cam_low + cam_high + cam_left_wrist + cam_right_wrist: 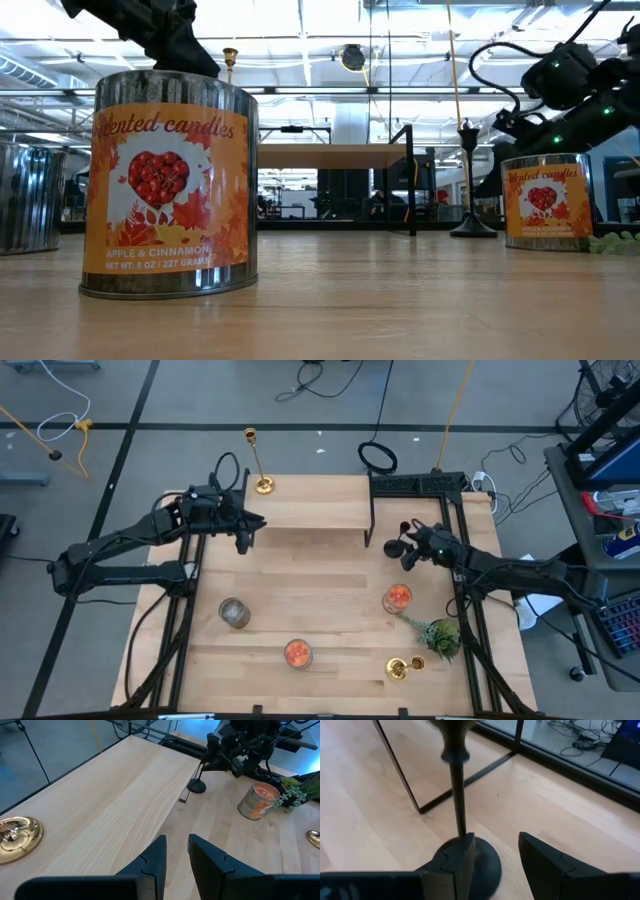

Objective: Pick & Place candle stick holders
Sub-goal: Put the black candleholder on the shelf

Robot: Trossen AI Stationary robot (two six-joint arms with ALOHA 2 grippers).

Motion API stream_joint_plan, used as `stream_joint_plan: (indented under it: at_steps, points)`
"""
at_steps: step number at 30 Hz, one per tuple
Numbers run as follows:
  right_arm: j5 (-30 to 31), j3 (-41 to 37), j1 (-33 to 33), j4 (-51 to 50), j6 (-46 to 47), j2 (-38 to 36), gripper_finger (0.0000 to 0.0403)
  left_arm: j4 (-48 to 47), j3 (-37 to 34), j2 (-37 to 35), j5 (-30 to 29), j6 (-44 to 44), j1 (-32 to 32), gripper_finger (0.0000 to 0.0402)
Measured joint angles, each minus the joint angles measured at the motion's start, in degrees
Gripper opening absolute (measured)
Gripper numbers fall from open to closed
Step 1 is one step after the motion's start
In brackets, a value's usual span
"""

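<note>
A short black candle stick holder (457,795) stands upright on its round base (487,865) on the table, right of the raised wooden shelf (310,510); it also shows in the low view (471,180). My right gripper (495,840) is open just over that base, with the stem just past one finger. One gold holder (258,460) stands on its flared base at the shelf's far left corner. Another gold holder (400,668) stands on the table at the near right. My left gripper (177,840) hovers over the shelf's front edge, open by a narrow gap and empty.
Three candle tins stand on the table (234,612) (298,653) (397,598). A green plant sprig (440,635) lies near the right edge. The shelf's black frame leg (395,767) stands close to the black holder. Bare wood lies in the table's middle.
</note>
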Motion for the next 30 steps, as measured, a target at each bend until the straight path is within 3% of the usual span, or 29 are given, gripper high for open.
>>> stream_joint_plan:
  at_steps: [4,10,15,21,25,30]
  points:
    - [-0.3,0.0,0.0,-1.2,-0.6,0.8,0.0153,0.0,0.0,0.0,0.0,0.0,0.0,0.0085]
    - [-8.8,0.0,0.0,-0.9,-3.6,0.8,0.0153,-0.4,0.0,0.0,0.0,0.0,0.0,0.0085]
    - [-7.2,0.0,-0.6,6.8,-4.1,0.8,0.0153,0.0,0.0,0.0,0.0,0.0,0.0,0.0085]
    - [-7.3,0.0,-2.1,7.7,-4.9,1.9,0.0149,0.0,0.0,0.0,0.0,0.0,0.0,0.0085]
    - [-7.4,0.0,-2.2,7.5,-5.0,3.4,0.0109,0.0,0.0,0.0,0.0,0.0,0.0,0.0085]
    - [-7.9,0.0,-2.2,9.7,-7.2,5.0,0.0020,0.0,0.0,0.0,0.0,-0.1,0.0,0.0085]
